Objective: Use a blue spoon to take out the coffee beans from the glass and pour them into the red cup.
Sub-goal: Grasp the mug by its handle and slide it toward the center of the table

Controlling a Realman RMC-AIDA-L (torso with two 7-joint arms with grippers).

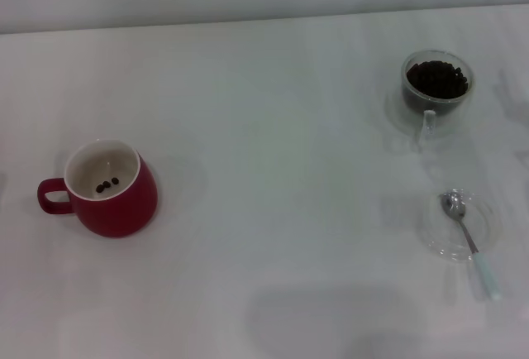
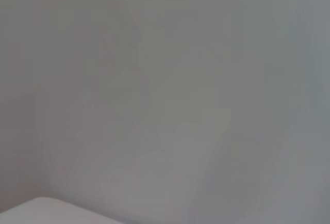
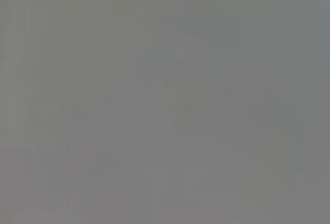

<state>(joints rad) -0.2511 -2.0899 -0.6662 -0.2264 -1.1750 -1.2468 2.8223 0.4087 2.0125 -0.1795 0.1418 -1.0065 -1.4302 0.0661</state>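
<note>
In the head view the red cup (image 1: 107, 191) stands at the left of the white table, handle to the left, with a few dark beans on its white bottom. At the far right the glass (image 1: 437, 84) holds a heap of coffee beans (image 1: 437, 78), its clear handle pointing toward me. Nearer to me on the right, the blue spoon (image 1: 469, 239) lies with its metal bowl on a clear saucer and its pale blue handle reaching off the rim. Neither gripper shows in any view. Both wrist views show a plain grey surface, the left one also a white edge at the bottom left.
A flat clear round saucer (image 1: 488, 227) sits under the spoon at the right. The white table (image 1: 273, 169) spreads between the cup and the glass, and a grey wall runs along its far edge.
</note>
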